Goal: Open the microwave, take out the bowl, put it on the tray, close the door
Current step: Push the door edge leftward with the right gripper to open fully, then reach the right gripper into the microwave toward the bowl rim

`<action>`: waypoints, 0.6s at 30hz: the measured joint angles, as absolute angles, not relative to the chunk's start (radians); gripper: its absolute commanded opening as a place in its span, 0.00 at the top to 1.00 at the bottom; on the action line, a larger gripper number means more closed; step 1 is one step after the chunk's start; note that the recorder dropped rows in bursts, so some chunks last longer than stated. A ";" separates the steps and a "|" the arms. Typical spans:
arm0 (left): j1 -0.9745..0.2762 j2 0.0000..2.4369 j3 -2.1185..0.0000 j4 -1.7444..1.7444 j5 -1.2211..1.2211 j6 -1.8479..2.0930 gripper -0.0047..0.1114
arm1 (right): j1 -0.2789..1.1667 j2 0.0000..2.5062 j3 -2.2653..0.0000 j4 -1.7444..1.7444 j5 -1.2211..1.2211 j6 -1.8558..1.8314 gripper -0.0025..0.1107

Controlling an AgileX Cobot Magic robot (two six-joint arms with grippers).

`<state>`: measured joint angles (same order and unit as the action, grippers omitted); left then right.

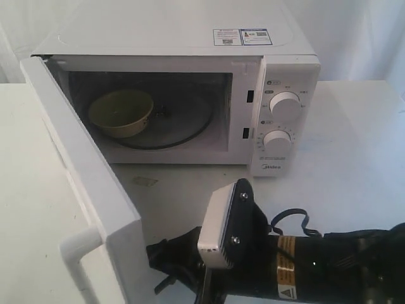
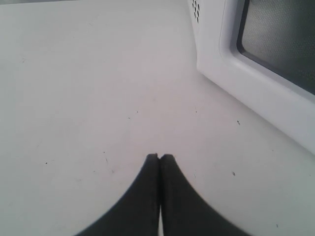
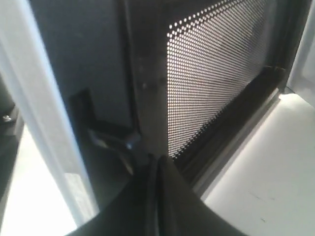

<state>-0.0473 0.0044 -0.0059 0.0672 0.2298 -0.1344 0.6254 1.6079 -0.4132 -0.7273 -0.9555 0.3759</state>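
Right gripper (image 3: 157,160) has its jaws pressed together on nothing, the tips just beside the inner face of the door (image 1: 82,190), close to its perforated window mesh (image 3: 216,73). Left gripper (image 2: 159,156) is likewise closed and empty, low over the bare white table (image 2: 74,98) near the door. In the exterior view the door stands part open toward five o'clock, its bar handle (image 1: 79,253) nearest the camera. Farther in, the microwave (image 1: 190,38) cavity lies open. The bowl (image 1: 121,113) sits mouth up at the nine o'clock side of the glass turntable (image 1: 183,130), and it looks empty. It is probably light, rigid and glazed, so slick and breakable. A pinch over the near rim, one finger inside and one outside, seems the surest hold. No tray is in view.
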 measured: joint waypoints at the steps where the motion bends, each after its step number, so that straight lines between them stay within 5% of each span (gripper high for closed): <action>1: -0.047 0.004 -0.006 0.067 0.230 -0.134 0.96 | 0.635 1.610 -0.415 -0.727 -0.965 0.380 0.98; 18: -0.047 0.004 -0.006 0.067 0.230 -0.134 0.96 | 0.733 1.610 -0.427 -0.746 -0.974 0.407 0.98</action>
<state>-0.0473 0.0044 -0.0059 0.0672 0.2298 -0.1344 0.7328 1.6101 -0.4271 -0.7458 -0.9739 0.4075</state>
